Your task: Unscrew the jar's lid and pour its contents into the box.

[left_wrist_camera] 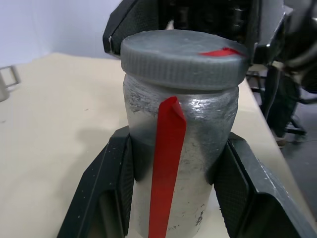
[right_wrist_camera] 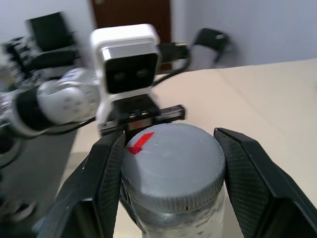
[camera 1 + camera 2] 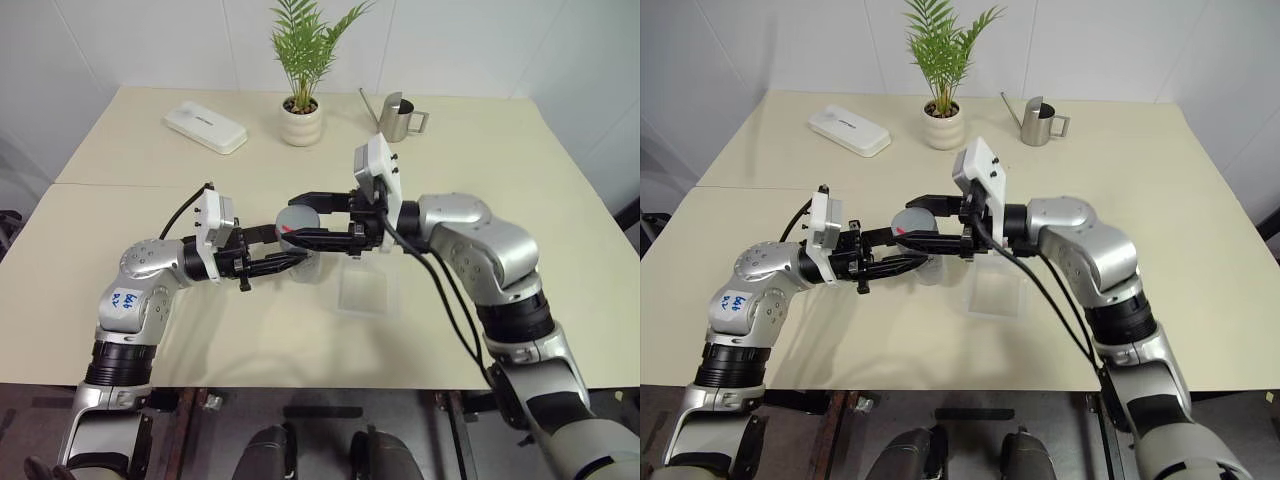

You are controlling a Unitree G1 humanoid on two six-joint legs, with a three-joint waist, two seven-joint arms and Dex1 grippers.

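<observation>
The jar (image 1: 178, 163) is held upright above the middle of the surface (image 3: 120, 300), a red stripe (image 1: 166, 168) running down its silver side. The left pincer (image 3: 290, 258) is clenched on the jar's body, one black finger (image 1: 111, 188) pressed against each side. The grey lid (image 2: 171, 166) sits on top of the jar, with a small red mark (image 2: 140, 142) near its rim. The right pincer (image 3: 305, 222) reaches in from the opposite side and grasps the lid, its fingers (image 2: 252, 183) set against the ribbed edge on both sides. The clear box (image 3: 365, 290) lies on the surface just beside the jar, to its right and below the right pincer's wrist; whether anything lies in it cannot be told. Well apart, along the far edge, stand a white plant pot (image 3: 301, 122) with a green palm, a steel watering jug (image 3: 398, 118) and, nearer the far left corner, a flat white case (image 3: 205, 127).
</observation>
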